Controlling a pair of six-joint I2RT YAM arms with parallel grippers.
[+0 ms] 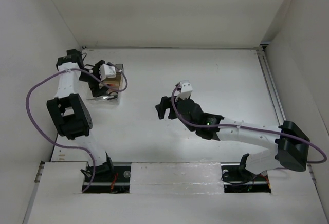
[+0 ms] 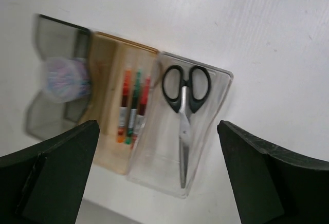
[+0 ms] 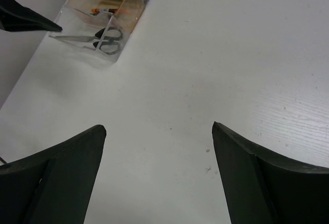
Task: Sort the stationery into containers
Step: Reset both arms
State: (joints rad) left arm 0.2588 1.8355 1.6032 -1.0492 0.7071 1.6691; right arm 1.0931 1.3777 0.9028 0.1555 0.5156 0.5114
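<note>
The container is a clear box split into compartments. Black-handled scissors lie in its clear end compartment. Three slim pens with orange, green and red ends lie side by side in the brownish middle part. A greyish-lilac cylinder sits blurred in the dark end part. My left gripper hangs open above the box with nothing between its fingers. From above, the left gripper covers part of the container. My right gripper stands open and empty over bare table at mid-table.
In the right wrist view the container with the scissors is far off at the upper left, and a left finger shows beside it. White walls enclose the table on the left, back and right.
</note>
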